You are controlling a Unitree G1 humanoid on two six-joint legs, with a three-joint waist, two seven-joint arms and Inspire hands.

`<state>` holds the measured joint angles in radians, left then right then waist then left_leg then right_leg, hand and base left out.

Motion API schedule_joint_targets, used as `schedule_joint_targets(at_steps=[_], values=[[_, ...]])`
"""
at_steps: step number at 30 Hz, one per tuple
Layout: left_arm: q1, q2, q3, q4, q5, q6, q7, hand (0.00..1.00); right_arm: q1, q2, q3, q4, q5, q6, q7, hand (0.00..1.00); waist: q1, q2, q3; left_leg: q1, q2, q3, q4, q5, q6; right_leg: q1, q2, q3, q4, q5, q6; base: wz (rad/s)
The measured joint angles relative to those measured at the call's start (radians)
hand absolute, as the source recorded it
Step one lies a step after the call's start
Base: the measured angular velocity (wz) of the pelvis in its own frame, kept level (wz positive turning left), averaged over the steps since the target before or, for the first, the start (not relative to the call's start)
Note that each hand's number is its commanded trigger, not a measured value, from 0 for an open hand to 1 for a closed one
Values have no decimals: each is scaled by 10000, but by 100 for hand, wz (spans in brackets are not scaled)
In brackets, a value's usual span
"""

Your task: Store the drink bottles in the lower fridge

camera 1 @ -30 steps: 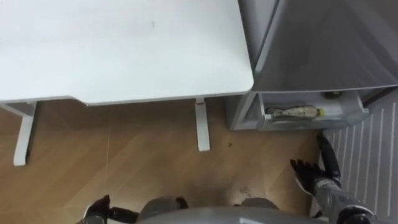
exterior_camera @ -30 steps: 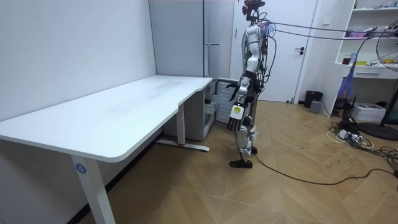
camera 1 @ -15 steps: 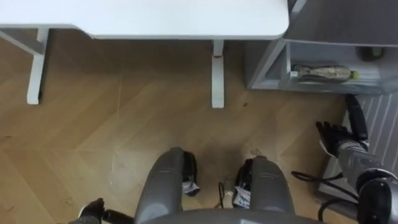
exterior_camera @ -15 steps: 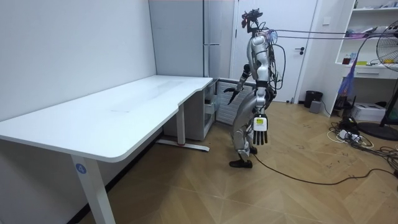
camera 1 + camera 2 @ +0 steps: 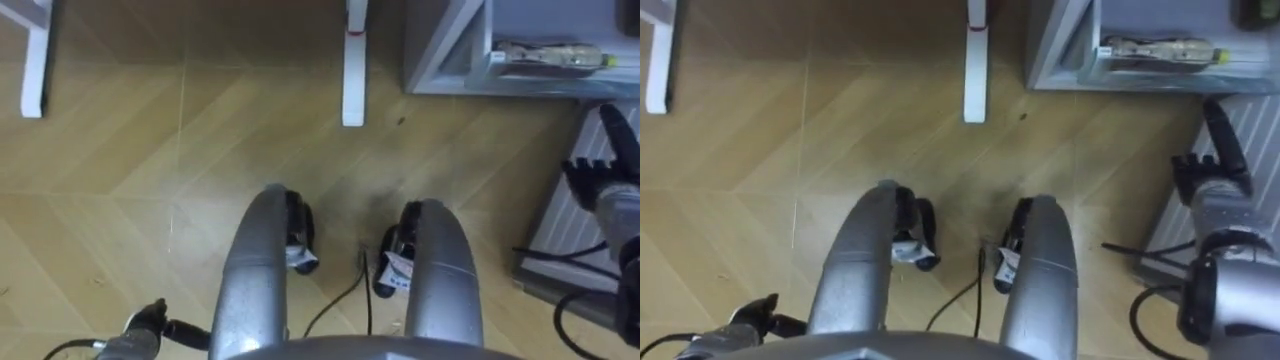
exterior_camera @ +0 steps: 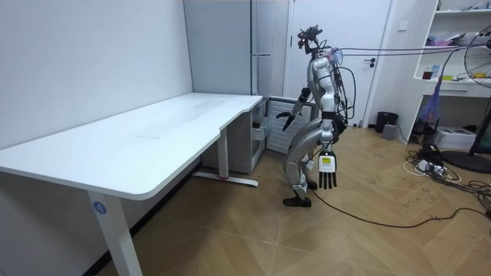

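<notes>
We can read no writing. The 1 bottle (image 5: 548, 55) wears a pale label whose print is too small for us. The round blue sticker (image 6: 100, 205) on the near leg of the white table (image 6: 153, 138) bears a mark we cannot make out.

The bottle lies on its side in the open lower fridge compartment (image 5: 450, 70), its yellow-green cap toward the right, apart from both hands. The right hand (image 5: 600, 180) is released, fingers straight and pointing toward that compartment, above a white ribbed panel (image 5: 548, 235) that lies just before it. The left hand (image 6: 327, 169) hangs beside the thigh, fingers straight and loose.

In the room view we see the robot bent at the knees on the wood floor (image 5: 150, 170), at the table's end and in front of the tall grey fridge (image 6: 261, 46). 1 white table leg (image 5: 352, 60) stands just left of the compartment, ahead of the knees. Toward the room view's right are a white door (image 6: 368, 84) and a fan (image 6: 479, 54).
</notes>
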<state>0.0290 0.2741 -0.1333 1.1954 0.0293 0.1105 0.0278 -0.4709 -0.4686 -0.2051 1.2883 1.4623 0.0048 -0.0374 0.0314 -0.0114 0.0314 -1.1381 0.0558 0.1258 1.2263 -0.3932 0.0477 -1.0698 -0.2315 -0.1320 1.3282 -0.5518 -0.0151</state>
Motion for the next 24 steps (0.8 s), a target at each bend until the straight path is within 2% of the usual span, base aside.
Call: schedule_joint_targets(at_steps=[2, 6, 7, 9, 13, 14, 16, 22, 24], values=[[17, 127, -408, -207, -287, -2, -12, 0, -435, -268, 512, -157, -178, -21, -113, 0, -54, -68, 3, -391, 3, 34, 325, -37, 40, -416, -109, 70, 423, -121, -13, 12], [61, 167, -455, -407, -612, -11, -10, 0, -873, -683, 878, -890, -185, -49, -260, 0, 11, -164, 6, -850, -8, 66, 777, -127, 60, -911, -176, 191, 966, -301, -16, 6], [101, 224, -447, -495, -613, -10, -8, 0, -1007, -750, 976, -1043, -264, -60, -283, 0, -2, -280, 1, -957, -10, 70, 858, -133, 55, -1024, -285, 191, 1122, -368, -60, 11], [225, 413, -418, -802, -693, -14, -11, 0, -1081, -764, 1158, -1452, -286, -83, -507, 0, 53, -515, 5, -1194, 10, -13, 979, -139, 8, -1206, -299, 133, 1222, -432, -152, 6], [307, 436, -551, -815, -796, 7, -181, 0, -1090, -766, 1461, -1648, -267, -121, -887, 0, 26, -568, -5, -1421, 13, -157, 1138, -187, -32, -1308, -309, 10, 1297, -471, -179, 2], [314, 453, -561, -880, -822, 28, -190, 0, -1119, -766, 1494, -1682, -267, -160, -957, 0, 17, -620, 20, -1473, 12, -144, 1144, -186, -33, -1386, -339, 40, 1330, -471, -170, 0], [343, 474, -578, -1008, -1083, 26, -190, 0, -1144, -766, 1624, -1682, -249, -270, -1078, 0, 28, -622, 21, -1514, 1, -139, 1151, -187, -31, -1396, -462, -37, 1330, -459, -194, 2], [680, 574, -572, -1163, -1564, -71, -84, 0, -1308, -775, 1861, -1682, -74, -530, -1417, 0, 73, -727, 48, -1853, -20, -134, 1220, -194, -14, -1696, -504, -35, 1365, -453, -194, 1], [891, 625, -558, -1165, -1574, -70, -79, 0, -1317, -787, 1844, -1682, 54, -643, -1626, 0, 77, -742, 54, -1969, -154, -206, 1235, -193, -9, -1729, -607, -113, 1364, -463, -174, 10]])
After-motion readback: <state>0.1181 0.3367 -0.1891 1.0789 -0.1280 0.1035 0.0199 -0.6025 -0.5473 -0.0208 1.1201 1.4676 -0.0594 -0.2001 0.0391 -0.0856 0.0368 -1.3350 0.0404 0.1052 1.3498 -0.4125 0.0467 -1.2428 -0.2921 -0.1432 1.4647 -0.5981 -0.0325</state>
